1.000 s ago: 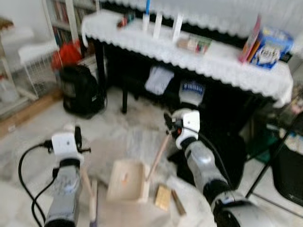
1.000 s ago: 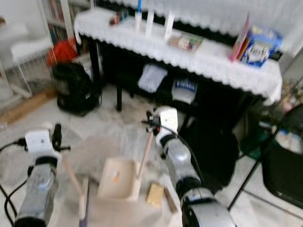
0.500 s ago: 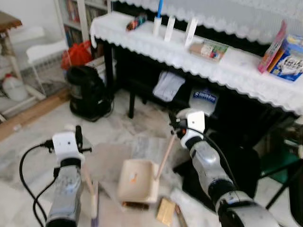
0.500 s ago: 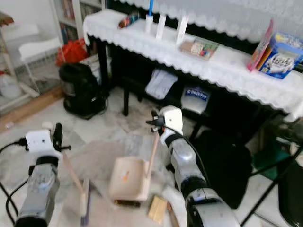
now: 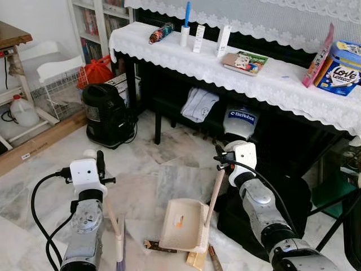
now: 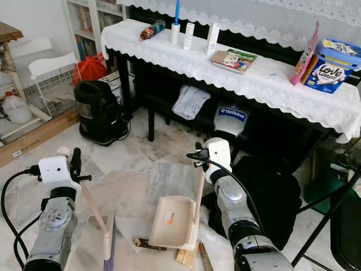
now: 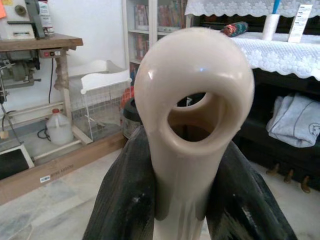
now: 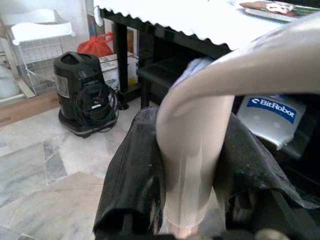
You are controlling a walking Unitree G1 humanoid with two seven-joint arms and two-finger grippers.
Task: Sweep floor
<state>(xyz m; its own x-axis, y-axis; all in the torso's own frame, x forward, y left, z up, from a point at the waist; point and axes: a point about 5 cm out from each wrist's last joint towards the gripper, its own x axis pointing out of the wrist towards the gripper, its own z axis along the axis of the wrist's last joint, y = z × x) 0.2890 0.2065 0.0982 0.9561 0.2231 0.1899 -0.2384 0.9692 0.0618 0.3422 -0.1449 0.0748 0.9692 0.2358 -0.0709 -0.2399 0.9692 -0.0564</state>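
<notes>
white bag — "BitRobot" | blue box — "Love"

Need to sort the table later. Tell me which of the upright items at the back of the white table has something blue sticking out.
The white cup at the left of that row; a blue stick rises from it, unlike the two plain white boxes beside it.

Marble floor carries a dustpan, black vacuum and brown scraps.

Bare floor is seen between both grippers; ahead of the right gripper, passage is blocked by the draped worktop.
</notes>
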